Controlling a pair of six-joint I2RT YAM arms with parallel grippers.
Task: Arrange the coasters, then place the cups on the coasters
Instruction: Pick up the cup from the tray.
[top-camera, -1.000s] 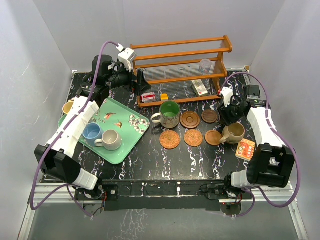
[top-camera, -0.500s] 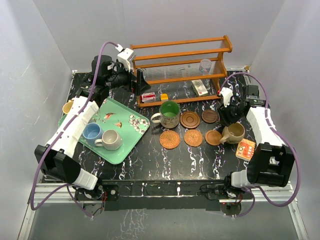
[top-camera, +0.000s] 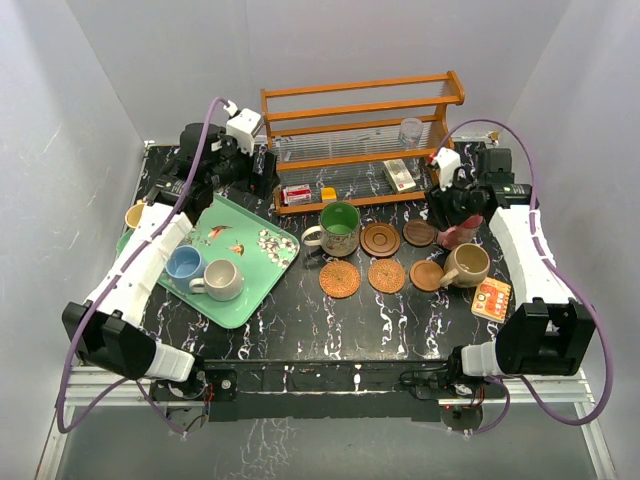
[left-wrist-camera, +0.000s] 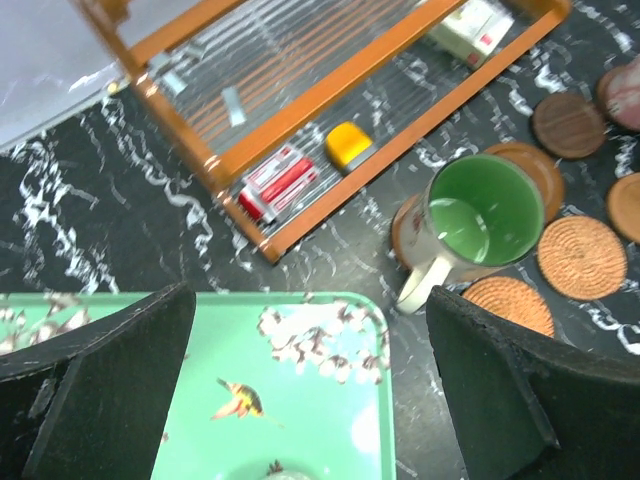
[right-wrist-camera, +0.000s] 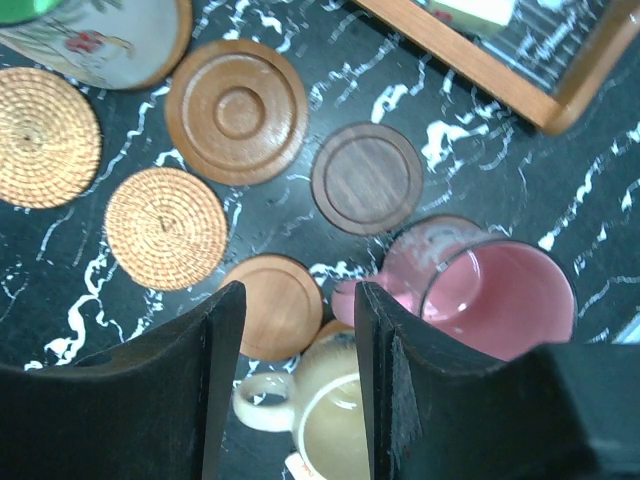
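Over the last second my right arm has pulled back toward the rack (top-camera: 360, 85) and risen. That uncovers a pink mug (right-wrist-camera: 500, 300) that I could not see under the wrist a second ago. It stands upright just off the outer side of my right hand (right-wrist-camera: 300, 385), with its handle poking in near the fingertips. A brown arc shows behind its rim, so I judge it is sitting on a coaster, though most of that disc is hidden. If so, that mug is done and I am backing off it. The right hand is half spread and, as far as I can see, pinches nothing. Through the gap I look down on a smooth brown coaster (right-wrist-camera: 275, 305) and the tan mug (right-wrist-camera: 335, 425). The dark wood coaster (right-wrist-camera: 366, 178) lies ahead of the fingertips and is still bare, as is the woven coaster (right-wrist-camera: 165, 227) off to the inner side. My left arm has swung a little outward. Its hand (left-wrist-camera: 315, 400) is spread wide and empty, pointing more forward than down, high over the far corner of the green tray (left-wrist-camera: 200, 298), with the green mug (left-wrist-camera: 485, 210) ahead on the inner side. The blue mug (top-camera: 183, 264) and cream mug (top-camera: 222, 280) still wait on that tray, so the left side has the next fetching to do.
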